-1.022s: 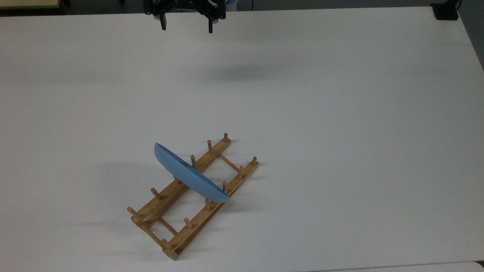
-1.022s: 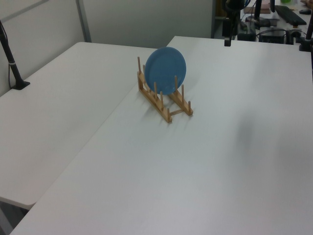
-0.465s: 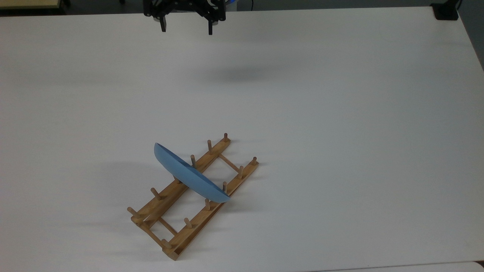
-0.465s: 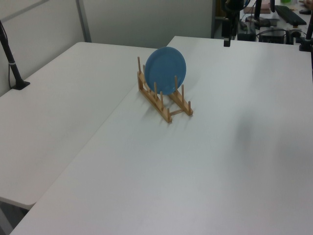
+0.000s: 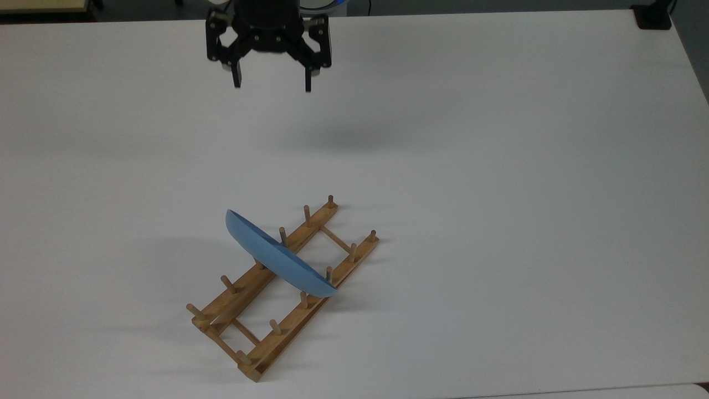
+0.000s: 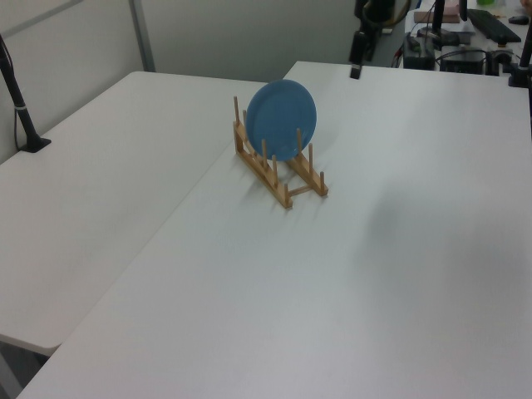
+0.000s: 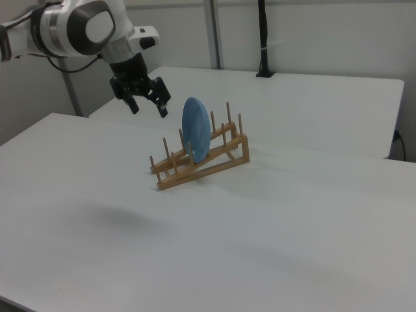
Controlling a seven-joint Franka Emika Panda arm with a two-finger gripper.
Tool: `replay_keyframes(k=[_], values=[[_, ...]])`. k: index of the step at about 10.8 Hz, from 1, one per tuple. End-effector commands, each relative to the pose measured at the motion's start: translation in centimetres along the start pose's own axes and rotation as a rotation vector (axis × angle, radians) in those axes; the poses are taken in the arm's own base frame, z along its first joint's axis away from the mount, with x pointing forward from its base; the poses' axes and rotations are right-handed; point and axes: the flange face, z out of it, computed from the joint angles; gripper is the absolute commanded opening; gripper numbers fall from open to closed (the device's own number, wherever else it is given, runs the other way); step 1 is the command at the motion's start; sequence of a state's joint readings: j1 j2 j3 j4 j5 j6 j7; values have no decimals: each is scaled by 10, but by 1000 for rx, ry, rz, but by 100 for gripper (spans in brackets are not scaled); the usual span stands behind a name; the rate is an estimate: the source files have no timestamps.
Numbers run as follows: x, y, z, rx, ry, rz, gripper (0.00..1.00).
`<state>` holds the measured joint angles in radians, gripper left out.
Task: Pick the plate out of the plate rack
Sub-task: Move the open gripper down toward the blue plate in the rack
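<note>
- Here the tool (image 5: pixel 272 87) hangs high over the white surface (image 5: pixel 498 166), fingers spread wide and holding nothing.
- Its arm is cut off at the top view's upper edge.
- The blue plate (image 5: pixel 277 255) stands on edge in the wooden plate rack (image 5: pixel 310 288), well apart from the tool, hiding some pegs.

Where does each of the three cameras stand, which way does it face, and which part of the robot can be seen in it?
Top view: high above the white table, looking down on the light-brown wooden plate rack and the round light blue plate; the open black gripper hangs at the upper edge.
Left view: raised at one end of the table, facing the plate's broad face; the gripper is behind.
Right view: lower, at the side, seeing the plate nearly edge-on; the white arm enters from the right view's left.
All share rack and plate.
</note>
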<state>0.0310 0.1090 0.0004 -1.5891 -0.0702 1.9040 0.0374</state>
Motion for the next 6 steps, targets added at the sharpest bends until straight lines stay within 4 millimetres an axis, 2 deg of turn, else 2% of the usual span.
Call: replay_keyframes(k=[1,2,4,6], values=[[27,-2,18,-61,123,-2,100],[39,-1,31,-90,168,-23,100],[56,-2,59,-101,244,-41,93],[68,8,90,-135,303,-19,84]])
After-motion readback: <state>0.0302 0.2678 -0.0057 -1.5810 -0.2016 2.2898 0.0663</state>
